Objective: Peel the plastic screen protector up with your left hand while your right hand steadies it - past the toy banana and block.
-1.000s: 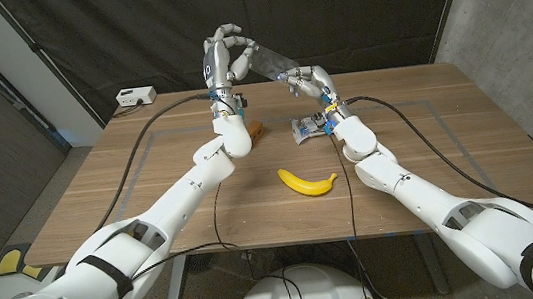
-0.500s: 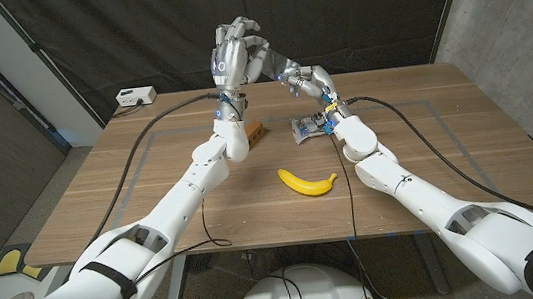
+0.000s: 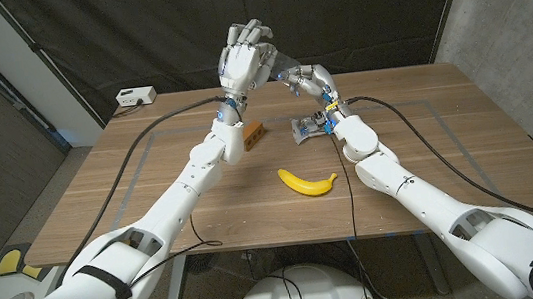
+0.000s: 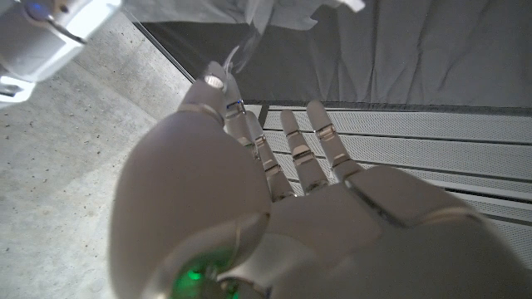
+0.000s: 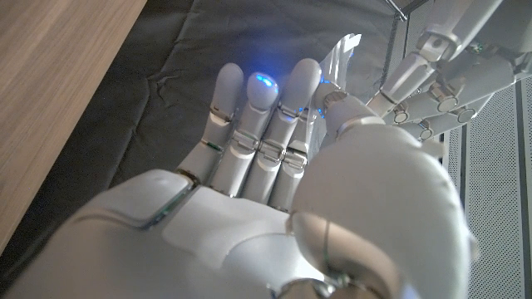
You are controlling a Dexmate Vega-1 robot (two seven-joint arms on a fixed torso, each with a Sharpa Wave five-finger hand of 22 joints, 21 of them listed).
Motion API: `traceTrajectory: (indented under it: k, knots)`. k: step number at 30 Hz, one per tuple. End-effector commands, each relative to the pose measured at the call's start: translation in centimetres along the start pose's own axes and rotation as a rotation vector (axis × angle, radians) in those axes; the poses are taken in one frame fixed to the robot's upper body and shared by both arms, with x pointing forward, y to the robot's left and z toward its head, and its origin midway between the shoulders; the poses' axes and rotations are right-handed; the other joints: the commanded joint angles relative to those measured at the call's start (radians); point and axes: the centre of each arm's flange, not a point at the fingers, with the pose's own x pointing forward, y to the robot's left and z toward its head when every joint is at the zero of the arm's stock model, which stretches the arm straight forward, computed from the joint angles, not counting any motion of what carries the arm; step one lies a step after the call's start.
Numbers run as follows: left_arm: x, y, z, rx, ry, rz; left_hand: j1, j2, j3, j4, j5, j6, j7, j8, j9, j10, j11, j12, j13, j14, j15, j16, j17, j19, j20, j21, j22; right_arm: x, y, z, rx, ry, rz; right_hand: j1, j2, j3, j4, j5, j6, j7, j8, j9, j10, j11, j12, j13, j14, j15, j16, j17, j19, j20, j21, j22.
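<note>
Both hands are raised above the far middle of the wooden worktop (image 3: 151,193), close together. The left hand (image 3: 245,59) is up high, fingers curled in, pinching one end of the clear plastic screen protector (image 3: 284,66); the film runs as a short pale strip from it to the right hand (image 3: 310,82), which sits slightly lower and grips the other end with fingers bent around it. In the right wrist view the right hand (image 5: 274,158) has its fingers extended side by side with the thumb folded in, a clear edge of the screen protector (image 5: 339,54) standing at the fingertips and the left hand (image 5: 449,71) just beyond. In the left wrist view the left hand (image 4: 249,199) shows a wisp of film (image 4: 237,56) at its thumb tip. On the worktop below: a yellow toy banana (image 3: 307,181) near the middle, a brown block (image 3: 253,131) behind the left forearm, and a small grey-and-blue packet (image 3: 310,126) under the right wrist. A white box (image 3: 135,97) sits at the far left edge.
</note>
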Motion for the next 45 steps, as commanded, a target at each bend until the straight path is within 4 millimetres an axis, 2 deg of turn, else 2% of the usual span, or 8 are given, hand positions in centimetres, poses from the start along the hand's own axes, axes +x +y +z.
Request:
traceTrajectory:
  k: [1,6,13,25,39,45]
  knots:
    - [-0.6,0.4,0.4,0.025,-0.042,-0.004,0.003,-0.007,0.003,-0.001,0.009,0.161,-0.096,-0.006,0.004,0.010,0.001,0.008,0.003,0.005,-0.164,-0.001,0.000,0.003,-0.011,0.000,0.002,-0.1,0.3,0.3,0.004,0.000,-0.009,0.011,-0.001,0.019,-0.007,0.005,0.057,0.039,0.003,0.068,0.007,0.001,-0.007,0.000,0.038,-0.042,0.009,0.005,0.006,-0.139,0.005,0.004]
    - [-0.7,0.7,0.8,0.005,-0.043,0.005,0.006,-0.007,0.004,-0.001,0.012,0.160,-0.091,-0.011,0.004,0.014,0.001,0.010,0.004,0.006,-0.165,-0.001,-0.001,0.007,-0.012,0.000,0.002,-0.1,0.3,0.4,0.002,0.001,-0.015,0.010,-0.002,0.019,-0.006,0.005,0.058,0.037,0.002,0.069,0.007,0.002,-0.007,0.002,0.038,-0.042,0.012,0.005,0.007,-0.140,0.005,0.005]
    - [-1.3,0.8,1.3,-0.142,0.029,0.012,0.010,-0.006,0.004,0.000,0.015,0.153,-0.080,-0.021,0.005,0.024,0.001,0.015,0.005,0.009,-0.165,0.000,-0.002,0.012,-0.015,-0.002,0.002,-0.1,0.4,0.4,-0.002,0.004,-0.026,0.011,-0.004,0.021,-0.006,0.007,0.059,0.040,0.001,0.068,0.008,0.000,-0.008,0.002,0.037,-0.042,0.016,0.005,0.009,-0.141,0.006,0.007]
    - [-2.6,-0.4,2.4,-0.246,0.120,0.006,0.019,-0.006,0.003,0.000,0.017,0.160,-0.063,-0.032,0.006,0.047,0.001,0.021,0.000,0.019,-0.173,0.003,-0.004,0.020,-0.020,-0.005,0.001,-0.4,0.7,0.7,0.003,0.023,-0.056,0.011,-0.006,0.026,-0.007,0.009,0.061,0.039,-0.001,0.069,0.010,-0.001,-0.009,0.004,0.037,-0.042,0.023,0.005,0.013,-0.142,0.005,0.009]
    - [-3.8,-2.5,4.8,-0.372,0.224,0.018,0.025,-0.007,0.002,0.000,0.016,0.164,-0.052,-0.040,0.006,0.060,0.001,0.016,-0.018,0.026,-0.177,0.002,-0.007,0.030,-0.027,-0.008,0.001,-1.0,1.2,1.9,0.010,0.111,-0.168,0.016,-0.014,0.034,-0.010,0.017,0.067,0.041,-0.003,0.072,0.027,-0.009,-0.014,-0.007,0.052,-0.042,0.041,0.005,0.047,-0.153,0.003,0.006]
    - [-4.1,-2.4,5.6,-0.461,0.305,0.060,0.028,-0.006,0.002,0.001,0.016,0.163,-0.049,-0.045,0.007,0.052,0.000,0.000,-0.036,0.023,-0.175,0.000,-0.008,0.023,-0.015,-0.013,0.000,-0.9,1.1,2.4,-0.003,0.121,-0.191,0.016,-0.017,0.036,-0.010,0.020,0.071,0.039,-0.005,0.070,0.031,-0.010,-0.015,-0.009,0.057,-0.042,0.047,0.005,0.052,-0.155,0.002,0.006]
